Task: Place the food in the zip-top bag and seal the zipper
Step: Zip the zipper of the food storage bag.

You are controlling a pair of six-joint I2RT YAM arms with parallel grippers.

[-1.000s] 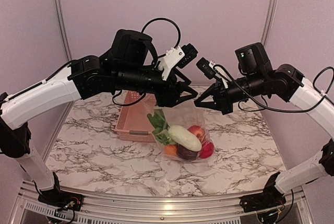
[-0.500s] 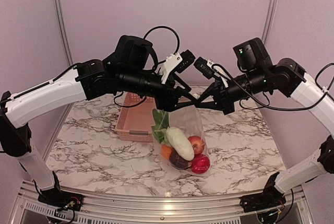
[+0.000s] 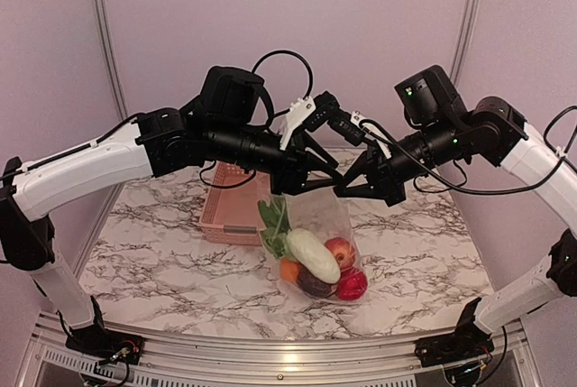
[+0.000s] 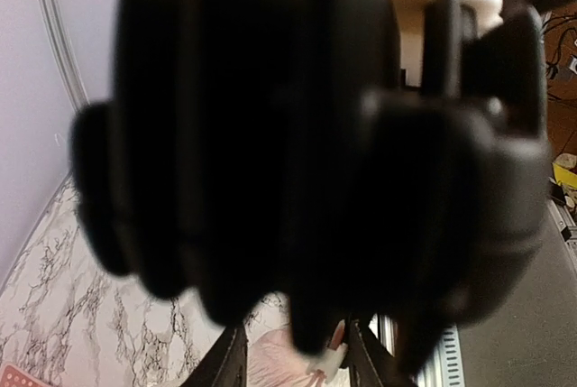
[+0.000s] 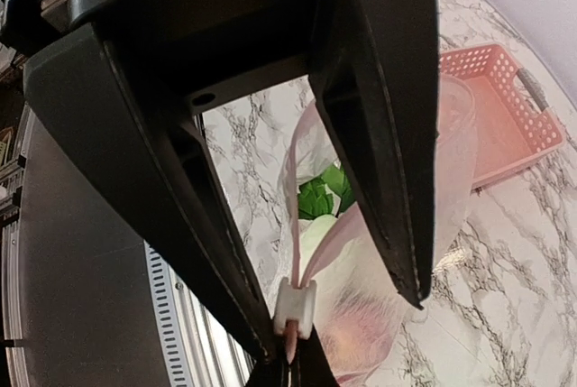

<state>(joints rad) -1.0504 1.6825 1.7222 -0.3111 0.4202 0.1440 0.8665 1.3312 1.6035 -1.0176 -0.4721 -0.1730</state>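
Observation:
The clear zip-top bag (image 3: pixel 317 221) hangs above the table with the food bunched at its bottom: a leafy green (image 3: pixel 272 221), a white oblong (image 3: pixel 312 255), two red pieces (image 3: pixel 352 285), an orange and a dark purple one. My right gripper (image 3: pixel 343 190) is shut on the end of the bag's pink zipper strip, just below a white slider (image 5: pixel 295 306); the pinch shows in the right wrist view (image 5: pixel 293 376). My left gripper (image 3: pixel 331 179) is open, its fingers (image 5: pixel 397 179) astride the bag's mouth with the slider (image 4: pixel 326 360) between them. The mouth gapes beyond the slider.
The pink lattice basket (image 3: pixel 231 212) stands on the marble table behind and left of the bag, and shows in the right wrist view (image 5: pixel 505 116). The table's metal front rail (image 3: pixel 270 351) runs along the near edge.
Both grippers have drawn closer together at the bag's top. The bag has swung slightly left and the food has settled lower in it.

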